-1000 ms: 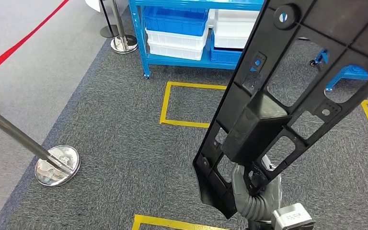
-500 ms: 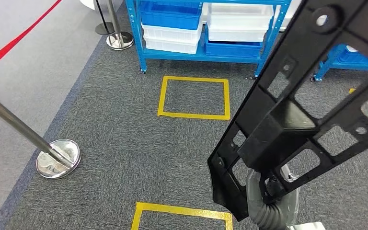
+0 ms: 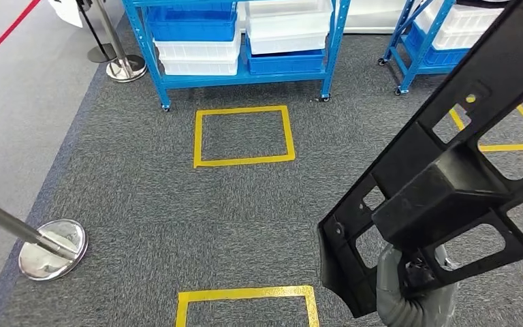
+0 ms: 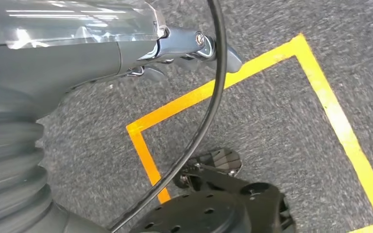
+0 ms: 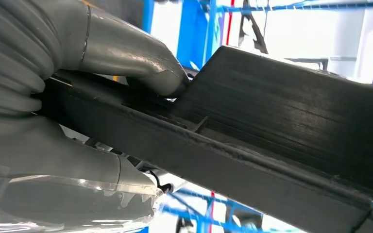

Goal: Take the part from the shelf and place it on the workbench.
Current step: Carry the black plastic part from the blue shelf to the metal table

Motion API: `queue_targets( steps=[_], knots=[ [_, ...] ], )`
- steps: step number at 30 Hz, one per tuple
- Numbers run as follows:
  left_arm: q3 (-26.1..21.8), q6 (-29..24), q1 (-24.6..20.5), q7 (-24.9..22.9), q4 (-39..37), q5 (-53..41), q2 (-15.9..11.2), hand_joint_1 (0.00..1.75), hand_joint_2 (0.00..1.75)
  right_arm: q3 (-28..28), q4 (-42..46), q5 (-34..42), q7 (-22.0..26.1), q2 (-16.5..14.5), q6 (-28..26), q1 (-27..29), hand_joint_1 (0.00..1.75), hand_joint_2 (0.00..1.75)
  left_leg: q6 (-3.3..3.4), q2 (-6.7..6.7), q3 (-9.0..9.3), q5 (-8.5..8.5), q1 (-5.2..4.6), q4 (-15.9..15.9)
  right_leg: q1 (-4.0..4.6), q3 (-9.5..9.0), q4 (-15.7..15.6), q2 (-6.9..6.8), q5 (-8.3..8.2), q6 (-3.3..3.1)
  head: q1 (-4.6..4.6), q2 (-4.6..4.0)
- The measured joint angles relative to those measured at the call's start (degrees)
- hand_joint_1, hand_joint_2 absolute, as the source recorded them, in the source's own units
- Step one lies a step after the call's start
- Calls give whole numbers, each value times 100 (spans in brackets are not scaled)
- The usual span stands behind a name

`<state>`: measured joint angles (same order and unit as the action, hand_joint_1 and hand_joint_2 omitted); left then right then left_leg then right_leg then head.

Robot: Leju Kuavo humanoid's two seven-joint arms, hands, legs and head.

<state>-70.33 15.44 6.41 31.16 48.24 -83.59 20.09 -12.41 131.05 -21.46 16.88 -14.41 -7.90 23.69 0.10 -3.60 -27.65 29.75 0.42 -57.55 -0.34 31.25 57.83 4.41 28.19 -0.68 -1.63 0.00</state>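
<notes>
The part [image 3: 449, 184] is a long black plastic frame with several cut-outs and a boxy block in its middle. It slants up from the lower right of the head view to the top right corner, held above the carpet. My right hand [image 3: 408, 289] grips its lower end from beneath. In the right wrist view the grey thumb [image 5: 131, 56] presses on the part [image 5: 272, 111] with the fingers wrapped under it. My left hand [image 4: 141, 53] hangs over the carpet, fingers stretched out and holding nothing.
A blue shelf [image 3: 156, 71] with white and blue bins stands ahead, a second blue rack [image 3: 408, 48] to its right. Yellow tape squares [image 3: 243, 135] [image 3: 245, 296] mark the grey carpet. Stanchion bases [image 3: 51, 240] [image 3: 126, 67] stand at the left.
The whole view has swung to the right, so shelf and floor marks slid left in the picture. The part stays in my right hand, now lower and further right in frame.
</notes>
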Motion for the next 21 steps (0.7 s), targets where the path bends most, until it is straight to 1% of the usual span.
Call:
queue_targets(
  steps=[1,2,3,4,5,6,7,8,9,10,11,12,13,14,15,16,17,18,19,20,21],
  knots=[
    [-5,-2,-5,13,0,-14,1,0,175,35,55,2,38,-13,-7,32,175,175,9,35,-2,-12,-6,26,-3,21,2,52,-25,39,-4,0],
    [-9,-3,-11,22,-1,-28,5,0,175,74,111,5,70,-24,-13,69,175,175,35,99,-8,-29,8,54,-6,42,17,79,-30,71,-9,0],
    [-10,-5,-17,32,-1,-40,10,0,175,113,167,14,97,-33,-21,103,175,175,68,164,-11,-50,19,86,0,81,72,34,10,97,-2,0],
    [-11,-6,-17,44,-2,-51,14,0,175,151,218,24,122,-41,-28,125,175,175,110,237,-17,-77,31,117,7,157,214,-53,113,118,19,0],
    [-11,-7,-12,53,-2,-56,18,0,175,188,261,36,145,-49,-35,143,175,175,145,315,-25,-99,41,141,10,282,472,-168,279,137,38,-1],
    [-12,-8,-3,62,-2,-59,17,0,175,226,298,54,173,-53,-44,163,175,175,165,389,-40,-108,28,144,9,448,821,-282,477,156,61,-1],
    [-13,-8,5,68,-2,-61,18,0,175,269,335,80,209,-56,-51,192,175,175,176,468,-59,-112,21,139,-2,622,1196,-341,651,175,74,-1],
    [-13,-8,10,72,-2,-61,18,0,175,320,378,115,252,-58,-61,237,175,175,176,544,-75,-112,16,131,-14,748,1485,-373,746,192,78,-1],
    [-13,-8,13,74,-2,-59,19,0,175,375,428,163,306,-64,-72,290,175,175,172,617,-87,-109,14,120,-27,787,1596,-395,737,207,79,0],
    [-13,-7,13,76,-2,-57,19,0,175,437,491,214,371,-78,-80,347,175,175,164,683,-94,-101,14,106,-39,708,1475,-424,618,216,79,0],
    [-13,-4,13,76,-2,-55,19,0,175,492,560,262,438,-97,-85,401,175,175,150,745,-90,-88,15,91,-50,527,1155,-479,429,218,80,0],
    [-12,-1,14,76,-2,-53,20,0,175,549,638,306,506,-122,-86,446,175,175,128,800,-80,-69,9,75,-50,304,745,-611,269,212,80,0],
    [-12,3,16,76,-2,-51,20,0,175,598,712,337,561,-148,-84,480,175,175,98,852,-75,-45,-6,49,-35,119,387,-727,149,191,82,-1],
    [-12,7,19,75,-2,-49,19,0,175,637,778,358,599,-172,-81,509,175,175,70,902,-71,-26,-21,31,-20,8,160,-808,95,164,74,-1],
    [-11,9,20,75,-2,-47,18,0,175,675,836,372,622,-195,-79,534,175,175,42,953,-66,-11,-37,18,-1,-25,63,-845,94,133,67,-1],
    [-11,9,18,75,-2,-45,17,0,175,704,878,380,631,-215,-78,559,175,175,16,1010,-60,-3,-46,10,12,-7,58,-783,84,99,60,-1],
    [-11,10,13,75,-2,-45,16,0,175,731,918,386,635,-234,-75,587,175,175,-8,1055,-52,9,-41,8,6,7,52,-713,70,63,54,-1],
    [-10,10,9,75,-2,-45,15,0,175,754,950,390,638,-251,-70,610,175,175,-40,1014,-55,54,-30,-27,0,19,41,-651,52,27,52,-1],
    [-10,8,8,75,-2,-44,13,0,175,771,975,387,639,-269,-58,624,175,175,-70,902,-94,153,-16,-139,-10,31,29,-593,32,-11,44,-1],
    [-9,4,11,72,-2,-44,11,0,175,782,992,370,635,-289,-34,629,175,175,-97,744,-191,320,-1,-373,-21,43,17,-537,11,-46,32,-1],
    [-10,0,17,66,-2,-43,9,0,175,788,1000,338,622,-311,4,627,175,175,-116,574,-338,524,10,-716,-21,62,19,-480,-1,-69,20,-1]
  ],
)
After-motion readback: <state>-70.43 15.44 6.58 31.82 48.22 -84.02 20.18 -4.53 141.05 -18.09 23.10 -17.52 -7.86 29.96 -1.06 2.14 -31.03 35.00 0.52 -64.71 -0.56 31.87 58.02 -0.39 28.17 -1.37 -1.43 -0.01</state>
